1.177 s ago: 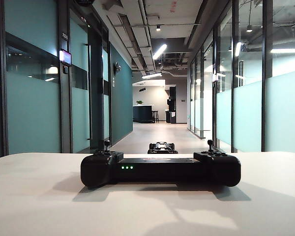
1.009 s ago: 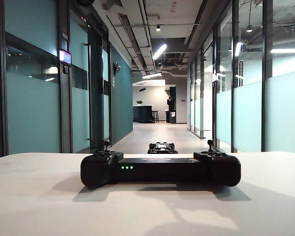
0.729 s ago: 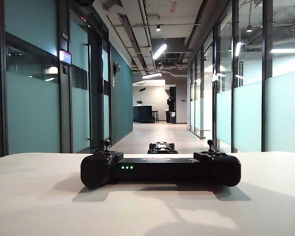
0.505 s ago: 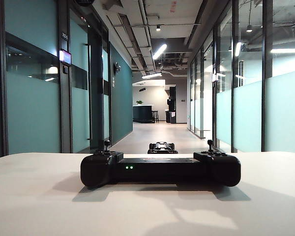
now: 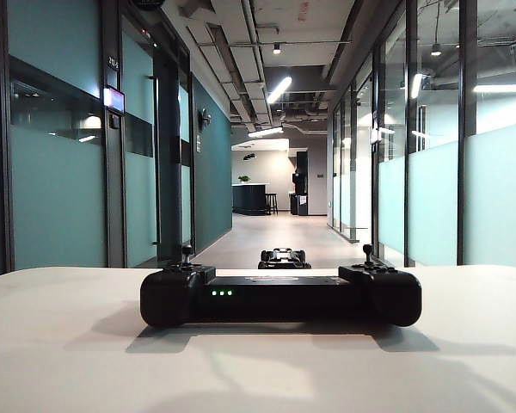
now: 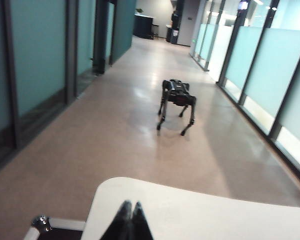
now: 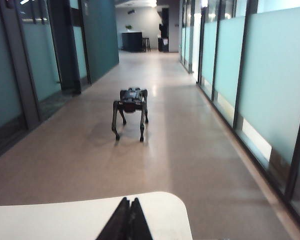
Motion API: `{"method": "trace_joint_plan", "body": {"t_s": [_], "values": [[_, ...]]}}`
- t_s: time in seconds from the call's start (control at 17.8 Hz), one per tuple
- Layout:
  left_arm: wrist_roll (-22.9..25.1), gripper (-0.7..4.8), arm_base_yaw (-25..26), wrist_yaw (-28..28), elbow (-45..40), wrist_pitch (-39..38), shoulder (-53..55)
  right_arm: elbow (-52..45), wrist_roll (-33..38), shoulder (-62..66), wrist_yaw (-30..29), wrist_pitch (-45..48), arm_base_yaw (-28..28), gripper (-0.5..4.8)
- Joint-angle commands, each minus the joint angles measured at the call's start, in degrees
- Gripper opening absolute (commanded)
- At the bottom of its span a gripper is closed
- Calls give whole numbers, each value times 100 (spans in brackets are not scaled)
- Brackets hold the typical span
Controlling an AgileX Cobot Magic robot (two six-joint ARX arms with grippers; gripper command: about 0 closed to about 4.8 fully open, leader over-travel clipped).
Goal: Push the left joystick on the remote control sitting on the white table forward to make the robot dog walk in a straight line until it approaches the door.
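Both tools, left tool (image 6: 129, 206) and right tool (image 7: 128, 202), pinched closed, empty, above the white table (image 5: 69, 344).

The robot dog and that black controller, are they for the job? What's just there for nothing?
For the job: remote control, its left joystick, white table, robot dog, shut left gripper.

Just there: second joystick, shut right gripper, far counter, stool.
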Motion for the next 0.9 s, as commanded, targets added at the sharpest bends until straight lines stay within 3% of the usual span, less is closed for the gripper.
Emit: {"method": "trace_joint_plan", "body": {"t_s": [0.06,0.22,0.45,0.62,0.9], "values": [[-42,-6,-142,31,575,55,909,413,140,492,2,-92,11,-6],[-35,-6,-407,131,1228,107,1961,796,142,1207,-166,-101,120,-6],[-17,-6,-1185,291,1978,111,3204,1244,151,2173,-140,-90,584,-6],[129,-6,-1926,332,2518,-101,3904,1510,439,2833,-59,-92,1150,-6],[129,-6,-2243,1115,3161,-857,4647,1565,671,3427,227,-157,2197,-6]]}}
